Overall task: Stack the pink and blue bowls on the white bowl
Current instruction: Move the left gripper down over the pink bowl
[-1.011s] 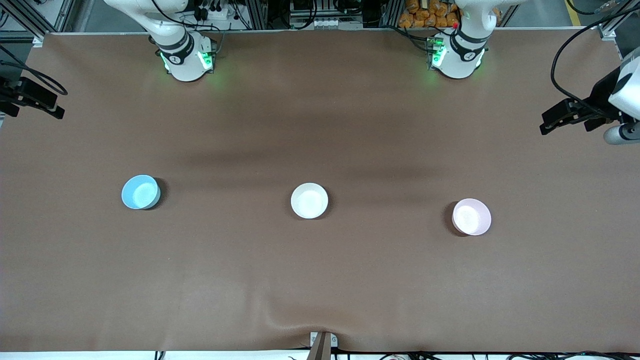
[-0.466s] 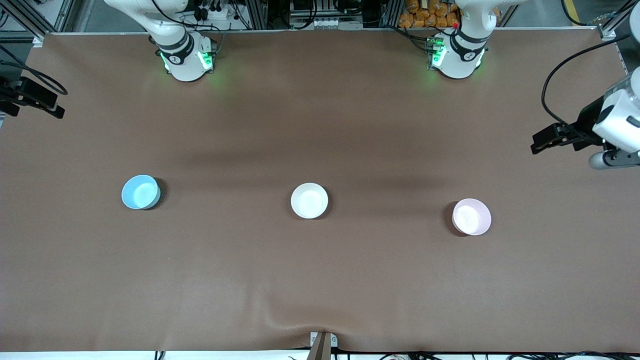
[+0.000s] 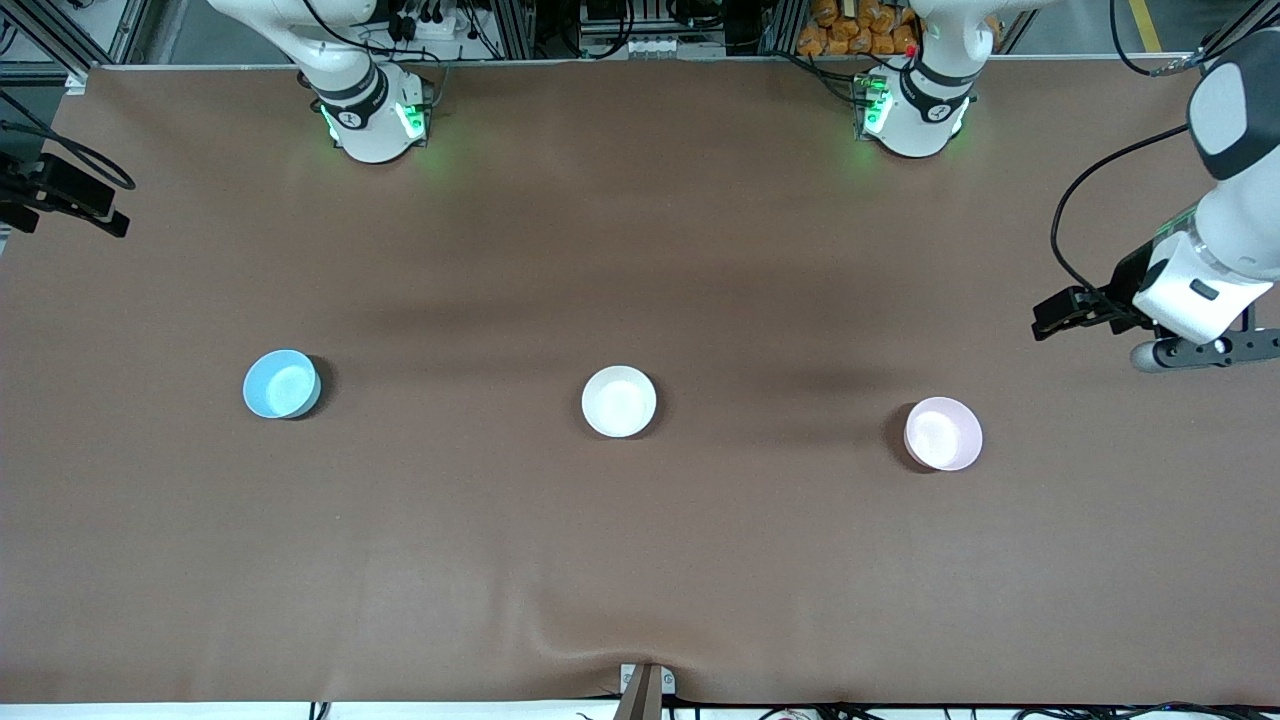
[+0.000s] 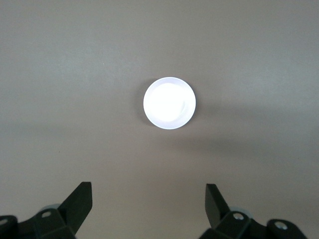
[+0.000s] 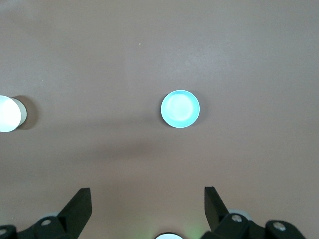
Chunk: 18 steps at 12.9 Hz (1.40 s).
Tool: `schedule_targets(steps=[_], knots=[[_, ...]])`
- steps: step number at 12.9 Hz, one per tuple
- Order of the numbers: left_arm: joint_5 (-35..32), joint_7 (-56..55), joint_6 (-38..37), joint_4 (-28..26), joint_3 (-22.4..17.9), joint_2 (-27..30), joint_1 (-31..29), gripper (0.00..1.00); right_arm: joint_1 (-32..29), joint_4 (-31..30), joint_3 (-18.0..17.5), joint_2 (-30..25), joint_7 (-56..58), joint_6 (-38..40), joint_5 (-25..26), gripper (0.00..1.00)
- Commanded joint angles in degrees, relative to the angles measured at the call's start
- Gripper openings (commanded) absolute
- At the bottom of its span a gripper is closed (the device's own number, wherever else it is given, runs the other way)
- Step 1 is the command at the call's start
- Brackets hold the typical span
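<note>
The white bowl (image 3: 619,401) stands mid-table. The light blue bowl (image 3: 281,384) stands toward the right arm's end, and the pale pink bowl (image 3: 943,433) toward the left arm's end. All three stand apart and upright. My left gripper (image 3: 1050,322) is up in the air over bare table near the left arm's end, open and empty. In the left wrist view the gripper (image 4: 148,199) shows the pink bowl (image 4: 169,103) washed out pale. My right gripper (image 3: 105,218) waits high at the other table edge, open (image 5: 148,199), with the blue bowl (image 5: 180,108) and white bowl (image 5: 7,113) below it.
Brown table mat (image 3: 640,560) with a wrinkle at the front edge by a small bracket (image 3: 645,685). The arm bases (image 3: 372,115) (image 3: 915,110) stand along the back edge.
My left gripper has come down and inward over the table, toward the pink bowl. The right arm and all three bowls have not moved.
</note>
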<state>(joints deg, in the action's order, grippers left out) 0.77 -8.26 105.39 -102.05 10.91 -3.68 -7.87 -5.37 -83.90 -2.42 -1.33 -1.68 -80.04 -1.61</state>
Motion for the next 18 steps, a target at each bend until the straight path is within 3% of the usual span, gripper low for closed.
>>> schedule_targets(steps=[1, 4, 16, 18], knots=[[0.2, 1.0, 5.4, -3.9, 0.1, -0.7, -1.1, 1.00, -1.0, 0.5, -0.6, 0.1, 0.4, 0.6, -0.9, 1.00], [0.2, 1.0, 12.2, -8.3, 0.2, -1.9, -2.0, 1.00, -1.0, 0.5, -0.6, 0.1, 0.3, 0.7, -0.9, 1.00], [0.2, 1.1, 26.7, -9.1, 0.0, -15.0, -2.8, 1.00, -1.0, 0.4, -0.6, 0.1, 0.3, 0.9, -0.9, 1.00], [0.1, 1.1, 26.9, -9.0, -0.1, -16.1, -2.9, 0.95, -0.9, 0.5, -0.6, 0.1, 0.3, 0.9, -0.9, 1.00]])
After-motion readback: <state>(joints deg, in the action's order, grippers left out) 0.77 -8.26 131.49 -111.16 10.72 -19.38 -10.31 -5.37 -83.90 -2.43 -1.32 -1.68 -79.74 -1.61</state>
